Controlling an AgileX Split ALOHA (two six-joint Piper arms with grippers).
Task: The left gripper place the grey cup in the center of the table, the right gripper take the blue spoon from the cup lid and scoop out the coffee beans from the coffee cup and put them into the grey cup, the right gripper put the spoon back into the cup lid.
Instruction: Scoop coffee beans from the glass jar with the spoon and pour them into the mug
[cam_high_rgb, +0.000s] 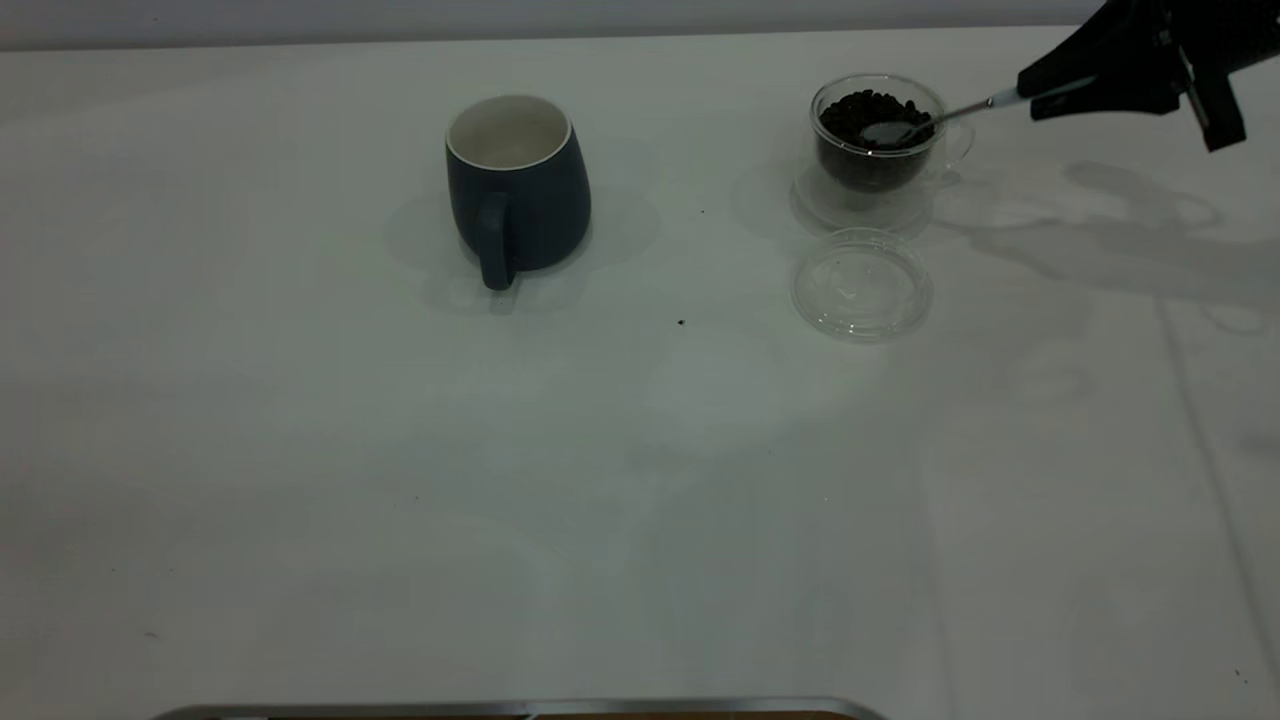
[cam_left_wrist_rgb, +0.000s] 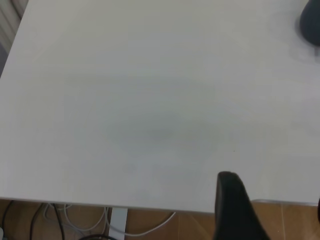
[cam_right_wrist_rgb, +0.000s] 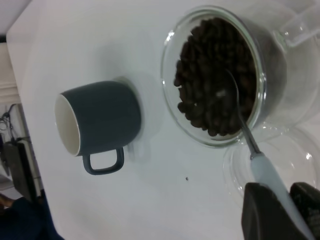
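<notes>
Near half of the table (cam_high_rgb: 400, 520): bare white surface, wide open room across the full width; a thin metal strip (cam_high_rgb: 520, 708) runs along the near edge.

Mid-depth: one cup lid (cam_high_rgb: 861, 284), clear disc lying flat, right of centre, nothing in it. One stray dark speck (cam_high_rgb: 681, 322) left of it, and another smaller one farther back.

Farther back, left of centre: one grey cup (cam_high_rgb: 518, 186), upright, mouth up, white inside with no contents visible, handle facing the near side. Free table all around it; well apart from the glass cup.

Just behind the lid, near it but not clearly touching: one coffee cup (cam_high_rgb: 878, 135), clear glass, upright, its clear handle to the right. It holds the coffee beans (cam_high_rgb: 868, 108) close to the rim.

One blue spoon (cam_high_rgb: 940, 118): long axis roughly left-right, slanting up toward the right. Bowl end is on the bean heap inside the glass cup; the pale handle crosses the rim toward the right gripper (cam_high_rgb: 1065, 88), far right corner. In the right wrist view the right gripper (cam_right_wrist_rgb: 290, 205) is clamped on the handle end, fingers nearly closed with only the handle between them.

Left gripper (cam_left_wrist_rgb: 235, 210): one black finger seen over the table edge, away from the objects, holding nothing that I can see; how far open, cannot tell. Floor and cables (cam_left_wrist_rgb: 75, 222) past that edge.
</notes>
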